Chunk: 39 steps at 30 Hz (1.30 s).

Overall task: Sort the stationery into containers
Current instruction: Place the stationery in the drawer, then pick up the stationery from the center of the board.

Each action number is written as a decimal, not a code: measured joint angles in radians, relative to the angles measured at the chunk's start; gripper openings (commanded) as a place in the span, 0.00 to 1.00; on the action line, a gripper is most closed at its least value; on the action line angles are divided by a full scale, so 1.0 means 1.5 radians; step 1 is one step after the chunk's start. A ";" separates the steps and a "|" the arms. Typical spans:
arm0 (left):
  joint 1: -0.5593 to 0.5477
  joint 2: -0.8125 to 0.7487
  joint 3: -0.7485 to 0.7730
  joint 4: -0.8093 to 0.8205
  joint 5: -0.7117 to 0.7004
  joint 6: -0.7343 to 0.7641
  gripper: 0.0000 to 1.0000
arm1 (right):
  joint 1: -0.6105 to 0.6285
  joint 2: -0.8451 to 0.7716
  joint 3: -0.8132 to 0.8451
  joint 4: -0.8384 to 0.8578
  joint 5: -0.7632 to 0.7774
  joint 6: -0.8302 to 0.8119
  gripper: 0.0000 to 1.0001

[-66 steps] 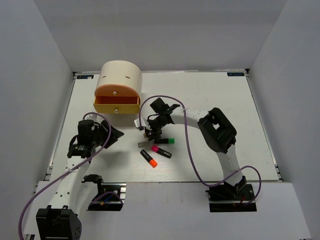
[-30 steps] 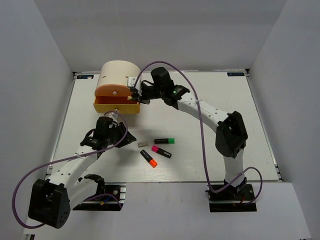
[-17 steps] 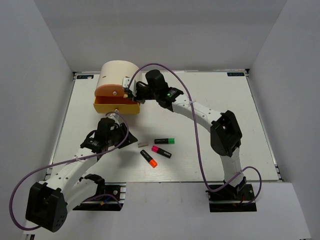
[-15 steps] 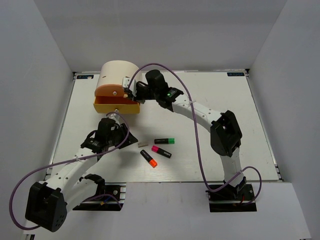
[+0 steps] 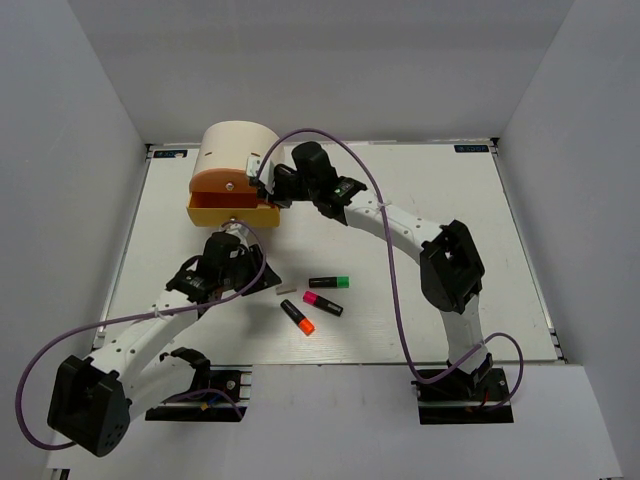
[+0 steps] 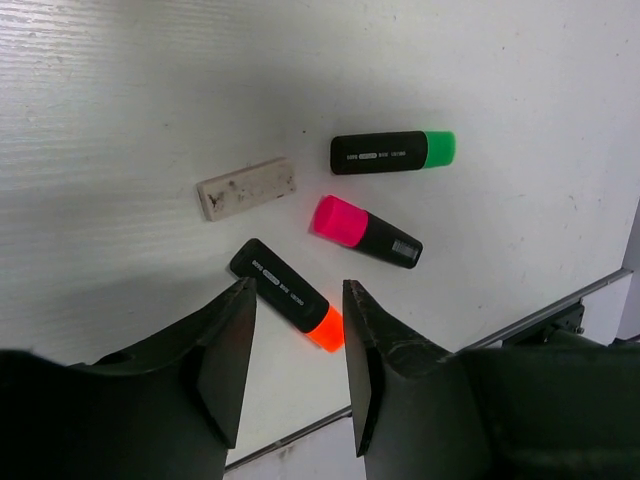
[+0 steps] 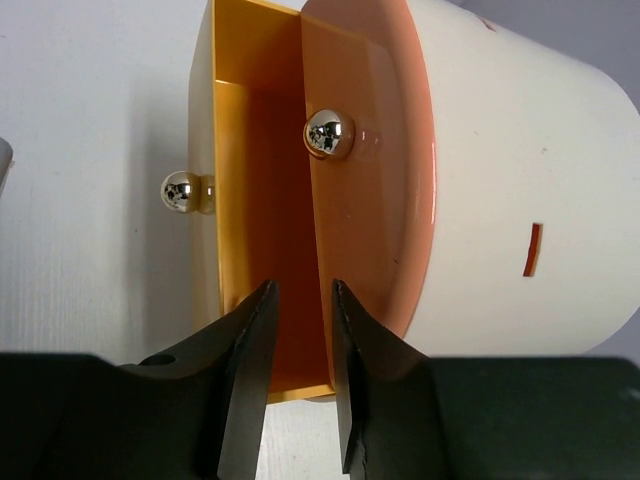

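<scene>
The cream drum (image 5: pixel 240 150) stands at the far left with its yellow drawer (image 5: pixel 232 211) pulled out under the orange drawer (image 5: pixel 222 181). My right gripper (image 5: pixel 268 192) hovers at the yellow drawer's right end; in the right wrist view its jaws (image 7: pixel 303 295) stand slightly apart and empty over the open yellow drawer (image 7: pixel 255 200). My left gripper (image 5: pixel 262 280) is open and empty just left of a beige eraser (image 5: pixel 286 290). In the left wrist view (image 6: pixel 296 300) it hangs above the eraser (image 6: pixel 247 188) and the green (image 6: pixel 392 152), pink (image 6: pixel 366 231) and orange (image 6: pixel 289 296) highlighters. The other small pieces are hidden.
The three highlighters lie together mid-table: green (image 5: pixel 328 282), pink (image 5: pixel 322 302), orange (image 5: pixel 297 316). Round metal knobs (image 7: pixel 328 133) stick out from the drawer fronts. The table's near edge (image 6: pixel 520 320) lies just beyond the highlighters.
My right arm has swung from the highlighter pile to the open yellow drawer and now moves slowly. My left arm has reached in toward the eraser.
</scene>
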 measured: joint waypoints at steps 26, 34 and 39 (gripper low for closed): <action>-0.083 0.131 0.063 -0.036 -0.076 0.041 0.54 | -0.055 -0.282 -0.269 0.028 0.009 0.048 0.26; -0.121 0.233 0.176 -0.055 -0.110 0.167 0.58 | -0.137 -0.336 -0.401 0.011 0.037 0.080 0.46; -0.151 0.302 0.229 -0.082 -0.132 0.229 0.60 | -0.174 -0.387 -0.461 0.008 0.045 0.097 0.52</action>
